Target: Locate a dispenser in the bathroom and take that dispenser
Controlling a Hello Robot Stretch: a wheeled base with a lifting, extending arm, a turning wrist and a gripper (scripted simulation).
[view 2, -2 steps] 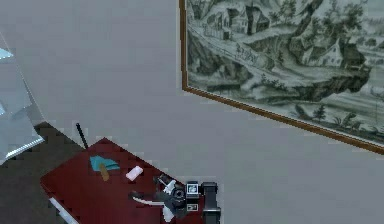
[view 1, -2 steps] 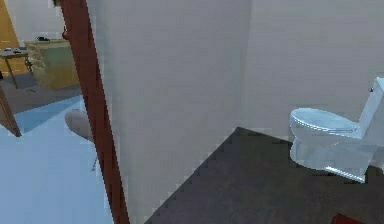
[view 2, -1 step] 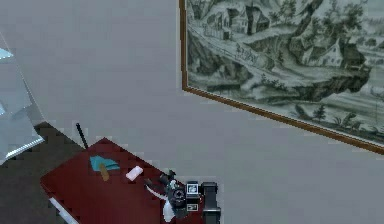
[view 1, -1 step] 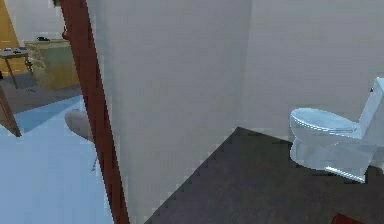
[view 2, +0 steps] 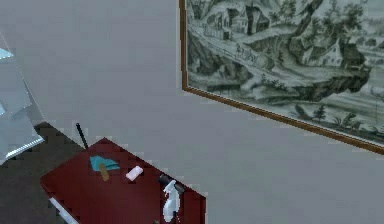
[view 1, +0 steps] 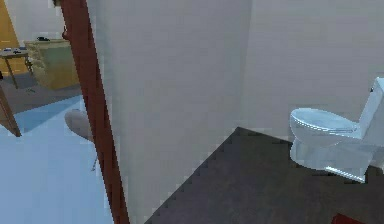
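A small white bottle with a dark top [view 2: 170,203], shaped like a dispenser, stands on a dark red cabinet top [view 2: 68,186] low in the arm side view. It is near the cabinet's right end, against the grey wall.
A teal thing [view 2: 102,165] and a small pink block [view 2: 134,174] lie on the same cabinet, with a dark stick [view 2: 80,134] behind it. A large framed landscape picture [view 2: 290,60] hangs above. A white toilet [view 1: 330,142] stands on dark floor [view 1: 240,180]. A red-brown door frame [view 1: 95,110] edges the wall.
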